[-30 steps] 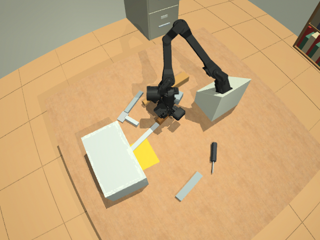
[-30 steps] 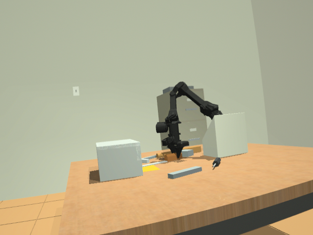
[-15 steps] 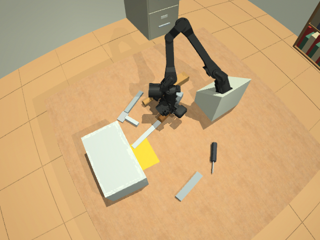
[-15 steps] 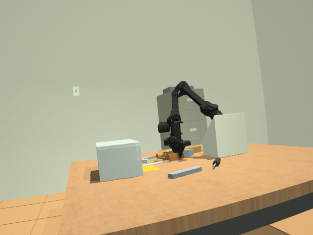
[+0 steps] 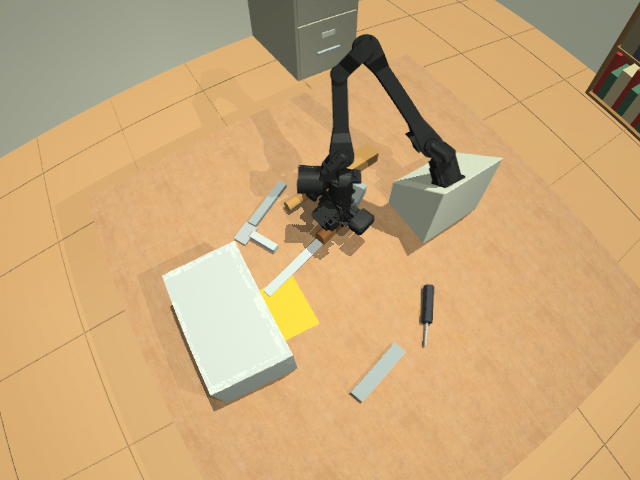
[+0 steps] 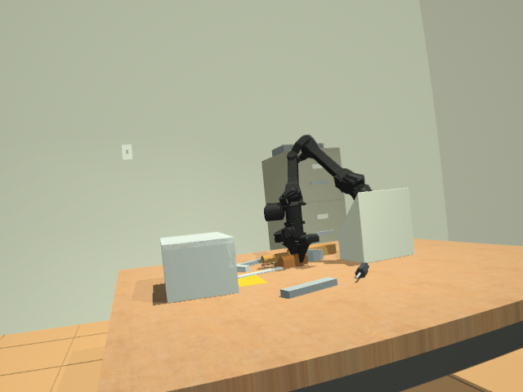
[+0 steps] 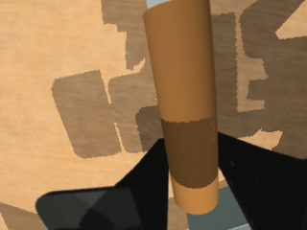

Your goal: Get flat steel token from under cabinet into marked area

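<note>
The pale cabinet (image 5: 227, 320) (image 6: 200, 269) stands at the left. The yellow marked area (image 5: 297, 316) (image 6: 252, 282) lies along its front. My gripper (image 5: 337, 227) (image 6: 301, 256) (image 7: 187, 140) points down, shut on the brown wooden handle (image 5: 324, 236) (image 6: 287, 260) (image 7: 182, 62) of a long flat tool, with a finger on each side. Its grey blade (image 5: 292, 268) (image 6: 261, 272) reaches toward the cabinet, its tip over the yellow area's corner near the cabinet's front edge. The height of tool above table is hard to tell. The token and the vent slots are not visible.
An L-shaped grey tool (image 5: 266, 204) lies beside the blade. Near the arm are a wooden cylinder (image 5: 294, 202), a wooden block (image 5: 368, 153) and a grey block (image 5: 359, 192). A grey bar (image 5: 377, 372) (image 6: 309, 287) and a screwdriver (image 5: 427, 304) (image 6: 362, 269) lie toward the front right.
</note>
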`<state>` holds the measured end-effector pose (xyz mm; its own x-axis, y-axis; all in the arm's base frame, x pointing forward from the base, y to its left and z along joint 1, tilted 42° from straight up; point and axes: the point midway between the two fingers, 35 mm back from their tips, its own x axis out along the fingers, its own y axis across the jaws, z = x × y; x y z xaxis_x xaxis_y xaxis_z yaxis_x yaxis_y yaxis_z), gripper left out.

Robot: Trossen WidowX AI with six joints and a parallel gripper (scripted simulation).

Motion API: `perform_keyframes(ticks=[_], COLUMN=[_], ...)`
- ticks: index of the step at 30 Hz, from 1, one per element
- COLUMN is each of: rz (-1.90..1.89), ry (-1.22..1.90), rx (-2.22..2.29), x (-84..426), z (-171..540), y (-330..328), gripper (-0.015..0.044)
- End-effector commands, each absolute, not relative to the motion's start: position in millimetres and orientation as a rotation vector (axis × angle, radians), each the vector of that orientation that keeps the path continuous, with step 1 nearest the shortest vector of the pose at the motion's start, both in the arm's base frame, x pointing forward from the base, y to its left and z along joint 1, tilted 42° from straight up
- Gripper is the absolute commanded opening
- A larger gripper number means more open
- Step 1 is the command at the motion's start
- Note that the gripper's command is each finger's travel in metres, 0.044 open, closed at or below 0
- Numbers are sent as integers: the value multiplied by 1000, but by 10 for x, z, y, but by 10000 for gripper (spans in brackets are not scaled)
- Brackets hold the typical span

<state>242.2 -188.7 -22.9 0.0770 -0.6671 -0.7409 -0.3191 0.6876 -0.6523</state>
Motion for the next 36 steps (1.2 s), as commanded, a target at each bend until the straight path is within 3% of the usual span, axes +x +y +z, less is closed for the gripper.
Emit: perform_keyframes(ticks=[1,5,8,23,28,36], rz=[-314,-314,-313,-312,-318,-318], ry=[1521,1521,1523,1523,1521,1521], rx=[-848,-848,-846,-847,-845,-845], x=[2422,2423,2423,2411,2423,2423], z=[-229,-229,-229,-251,-229,-229], y=[-1887,-1886,-1886,-1909,-1897,-1897], gripper=[200,200,270,270,139,85])
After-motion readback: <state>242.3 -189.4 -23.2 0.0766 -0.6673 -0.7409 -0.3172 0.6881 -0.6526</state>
